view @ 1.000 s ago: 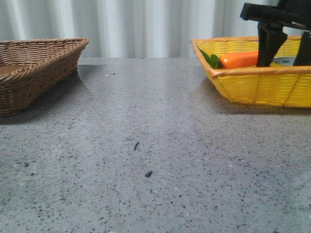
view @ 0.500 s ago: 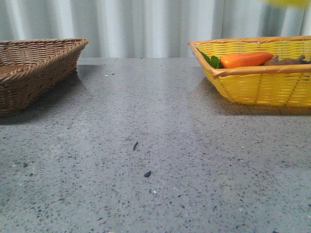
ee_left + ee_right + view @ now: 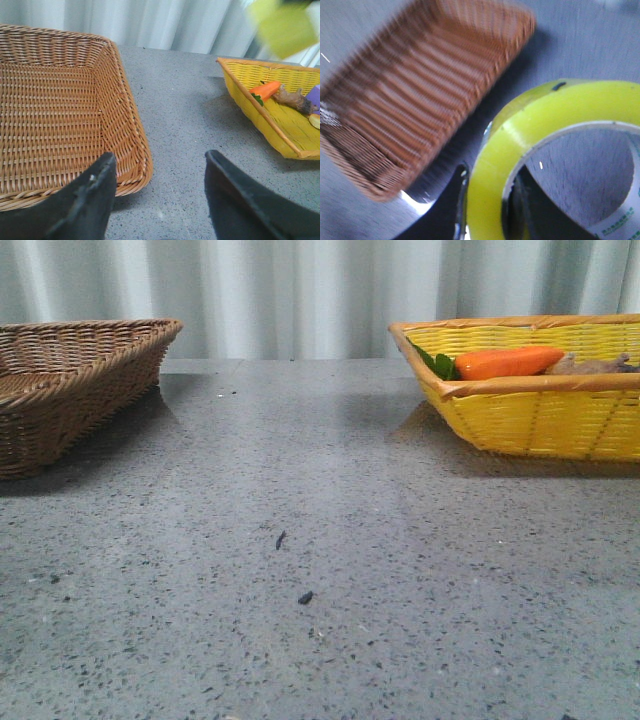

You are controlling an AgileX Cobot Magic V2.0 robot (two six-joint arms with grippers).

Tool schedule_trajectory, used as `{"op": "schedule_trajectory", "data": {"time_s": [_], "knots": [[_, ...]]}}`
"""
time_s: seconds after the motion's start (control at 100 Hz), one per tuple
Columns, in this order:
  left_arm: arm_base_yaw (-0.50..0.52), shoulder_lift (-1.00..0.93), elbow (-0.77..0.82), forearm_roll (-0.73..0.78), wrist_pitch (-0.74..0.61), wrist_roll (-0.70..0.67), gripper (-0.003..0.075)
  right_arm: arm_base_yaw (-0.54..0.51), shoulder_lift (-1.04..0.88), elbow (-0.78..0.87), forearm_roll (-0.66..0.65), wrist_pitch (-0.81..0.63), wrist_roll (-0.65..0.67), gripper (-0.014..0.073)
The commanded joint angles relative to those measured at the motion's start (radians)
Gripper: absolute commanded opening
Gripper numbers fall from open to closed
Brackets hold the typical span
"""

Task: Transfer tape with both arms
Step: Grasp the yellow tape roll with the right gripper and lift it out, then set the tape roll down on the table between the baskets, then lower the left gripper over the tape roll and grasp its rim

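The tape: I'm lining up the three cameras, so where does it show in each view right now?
Front view: not in it.
Left wrist view: a blurred yellow-green patch, tape, at the upper right, above the yellow basket.
Right wrist view: fills the lower right, a dark finger inside its hole.
Shared landmark: the brown basket, also in the left wrist and right wrist views.

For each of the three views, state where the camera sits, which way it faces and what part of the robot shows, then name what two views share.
Front view: low at the table edge, facing forward over the grey speckled table; no robot part shows.
Left wrist view: on the left arm, looking down past the open left hand at the brown wicker basket and yellow woven basket.
Right wrist view: on the right arm, close on the yellow-green tape roll in the right hand.
Shared: front and left wrist views both show the orange carrot.
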Motion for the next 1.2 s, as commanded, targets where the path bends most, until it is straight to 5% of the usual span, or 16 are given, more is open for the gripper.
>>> {"op": "schedule_trajectory", "data": {"time_s": [0.0, 0.24, 0.44, 0.5, 0.62, 0.84, 0.99, 1.19], "knots": [[-0.011, 0.009, -0.032, -0.016, -0.064, 0.000, 0.0367, 0.002, 0.048, -0.029, -0.048, 0.007, 0.001, -0.0041], [-0.011, 0.009, -0.026, -0.064, -0.006, 0.000, 0.0367, 0.006, 0.187, -0.029, -0.079, 0.054, 0.052, 0.0001], [-0.011, 0.009, -0.026, -0.064, 0.015, 0.000, 0.0367, 0.013, 0.158, -0.034, -0.053, 0.050, 0.052, 0.0400], [-0.011, 0.009, -0.026, -0.064, 0.015, 0.000, 0.0367, 0.013, 0.126, -0.034, -0.044, 0.063, 0.052, 0.0462], [-0.011, 0.009, -0.026, -0.064, 0.017, 0.000, 0.0367, 0.013, 0.016, -0.034, -0.039, 0.089, 0.075, 0.0368], [-0.011, 0.039, -0.067, -0.153, 0.012, 0.250, 0.0366, 0.089, -0.313, 0.024, -0.087, 0.103, 0.070, -0.0032], [-0.011, 0.144, -0.161, -0.164, 0.015, 0.298, 0.0366, 0.198, -0.592, 0.247, -0.133, 0.033, 0.070, -0.0041], [-0.096, 0.351, -0.328, -0.167, 0.053, 0.374, 0.0367, 0.229, -0.994, 0.720, -0.198, -0.254, 0.070, -0.0041]]}}
